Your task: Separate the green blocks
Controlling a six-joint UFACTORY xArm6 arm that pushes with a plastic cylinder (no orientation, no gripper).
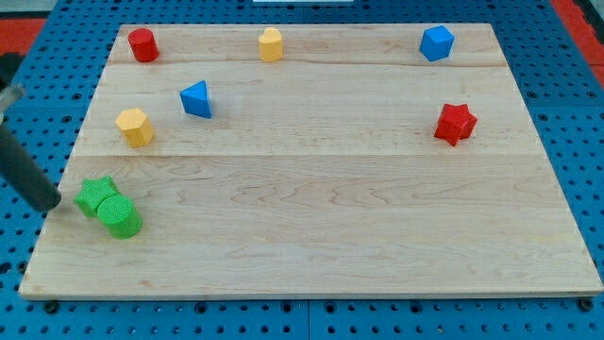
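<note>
Down at the view's lower left, your tip [51, 205] sits just left of the green star block [93, 195], which is touching the green cylinder [121, 217] on the wooden board [330, 227]. No claw on this rig, so there's no open or closed state to tell, just a bare rod.

A wooden board [311, 246] lies on a blue pegboard [576, 113]. Along the board's top edge stand a red cylinder [142, 44] at the view's left, a yellow block [271, 44] near the middle and a blue block [436, 42] at the right. Lower down sit a blue triangular block [196, 98], a yellow hexagonal block [134, 127] and, well apart at the right, a red star [455, 123].
</note>
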